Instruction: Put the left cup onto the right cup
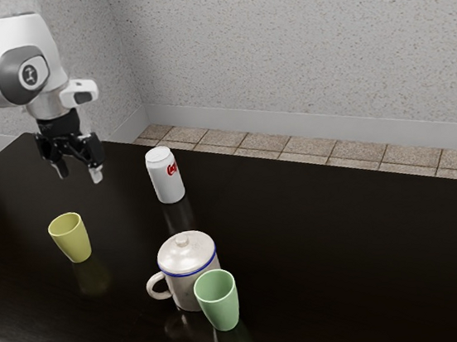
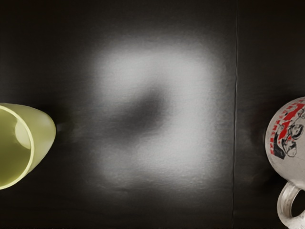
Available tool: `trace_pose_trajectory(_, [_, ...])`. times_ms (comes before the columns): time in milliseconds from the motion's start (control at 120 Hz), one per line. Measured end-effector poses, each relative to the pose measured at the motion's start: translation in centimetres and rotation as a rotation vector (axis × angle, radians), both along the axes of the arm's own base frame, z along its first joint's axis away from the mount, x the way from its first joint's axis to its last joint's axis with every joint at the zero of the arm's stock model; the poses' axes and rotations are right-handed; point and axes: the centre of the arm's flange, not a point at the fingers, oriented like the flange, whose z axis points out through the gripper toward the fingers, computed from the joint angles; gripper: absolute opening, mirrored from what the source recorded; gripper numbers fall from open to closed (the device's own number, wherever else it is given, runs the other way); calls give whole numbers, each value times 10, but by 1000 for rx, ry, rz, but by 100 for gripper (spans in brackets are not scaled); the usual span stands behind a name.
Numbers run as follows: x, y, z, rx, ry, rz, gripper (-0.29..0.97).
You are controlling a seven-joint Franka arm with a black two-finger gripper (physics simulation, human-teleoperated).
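Exterior view: mug (image 1: pixel 186 268) beside green cup (image 1: pixel 217 299)

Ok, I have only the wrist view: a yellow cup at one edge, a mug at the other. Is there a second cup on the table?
Observer: Yes, a green cup stands upright in front of a lidded white mug, nearest the exterior camera.
Operator: Does my hand hold anything?
Observer: No, it is open and empty.
Operator: How high is it over the yellow cup?
Observer: Well above that cup's rim, over the table, between that cup and the mug.
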Motion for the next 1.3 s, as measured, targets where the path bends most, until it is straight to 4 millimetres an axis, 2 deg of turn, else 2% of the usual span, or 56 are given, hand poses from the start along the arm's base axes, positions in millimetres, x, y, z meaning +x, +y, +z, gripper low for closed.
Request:
trace_pose_trajectory(125, [-17,3,-29,12,-24,5,68])
trace_pose_trajectory(292, [-8,20,-65,36,-31,31,68])
trace_pose_trajectory(358, [-6,36,-79,43,-21,55,68])
trace_pose_trajectory(467, [-13,76,-104,49,6,124,68])
trace_pose_trajectory(558, [-14,91,-118,55,10,142,68])
trace_pose_trajectory(758, [-4,87,-131,70,-23,122,68])
trace_pose_trajectory(1067, [9,89,-178,83,-36,115,68])
trace_pose_trajectory(1183, [12,90,-189,85,-41,115,68])
trace_pose_trajectory(1225, [12,90,-190,86,-44,116,63])
trace_pose_trajectory(1300, [13,90,-191,87,-48,117,42])
